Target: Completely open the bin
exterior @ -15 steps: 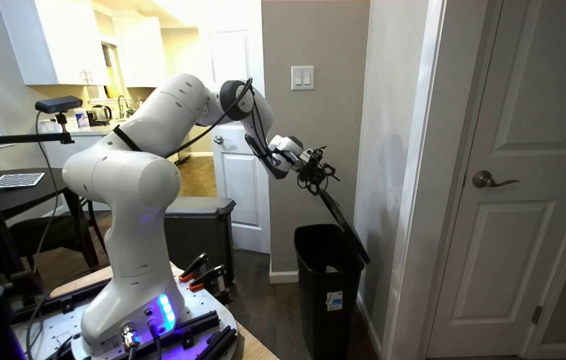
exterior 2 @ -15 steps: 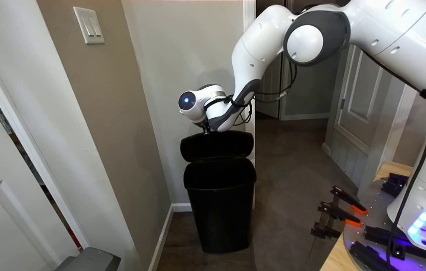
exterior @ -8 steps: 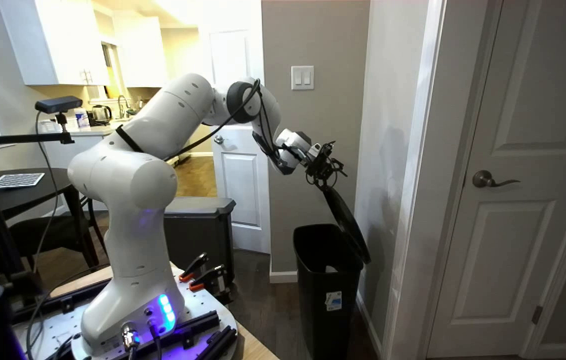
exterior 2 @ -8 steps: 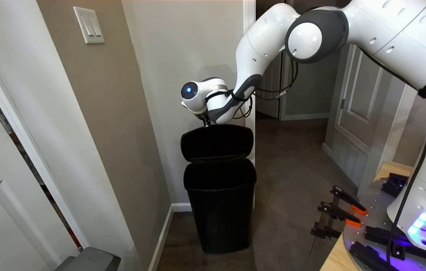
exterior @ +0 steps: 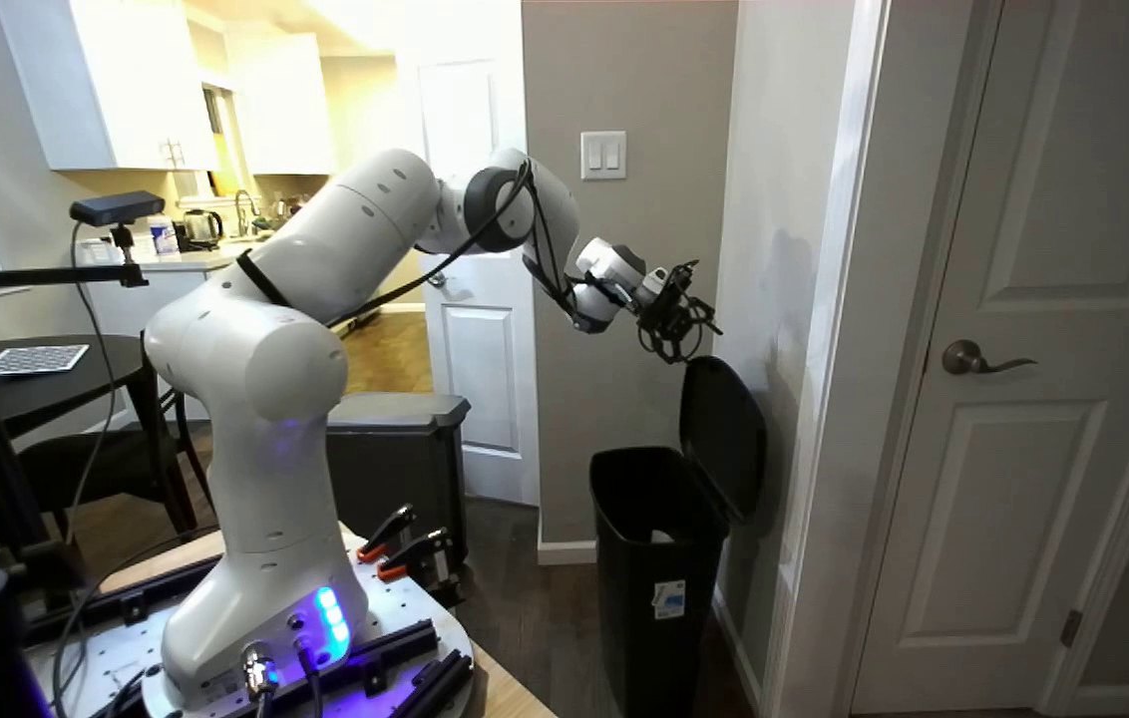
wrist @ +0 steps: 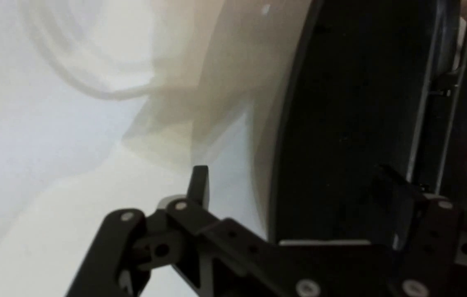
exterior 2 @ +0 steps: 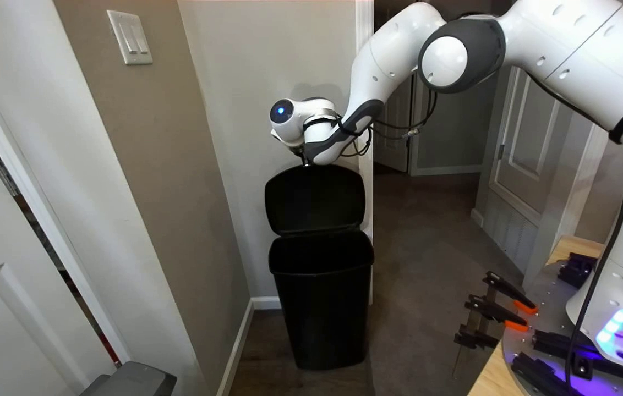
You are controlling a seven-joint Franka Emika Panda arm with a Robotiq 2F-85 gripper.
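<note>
The bin is a tall slim black bin, with its body in both exterior views (exterior: 649, 643) (exterior 2: 322, 322). Its rounded hinged lid (exterior: 721, 434) stands raised, nearly upright and tipped a little towards the wall; it also shows in an exterior view (exterior 2: 315, 199). My gripper (exterior: 694, 342) is at the lid's top edge. In the wrist view the gripper (wrist: 297, 183) is open, with its fingers wide apart. The lid (wrist: 349, 111) lies between them, with one finger past its edge on the wall side and the other over its inner face. Contact cannot be told.
A wall (exterior 2: 267, 93) stands close behind the lid. A side wall with a light switch (exterior: 603, 156) and a door frame (exterior: 829, 329) flank the bin. A grey-lidded container (exterior: 395, 469) stands by the robot's table. Clamps (exterior 2: 496, 308) stick out from the table edge.
My gripper has moved up and towards the wall behind the bin. The lid has swung up from a slanted position to nearly upright. The bin body has hardly moved.
</note>
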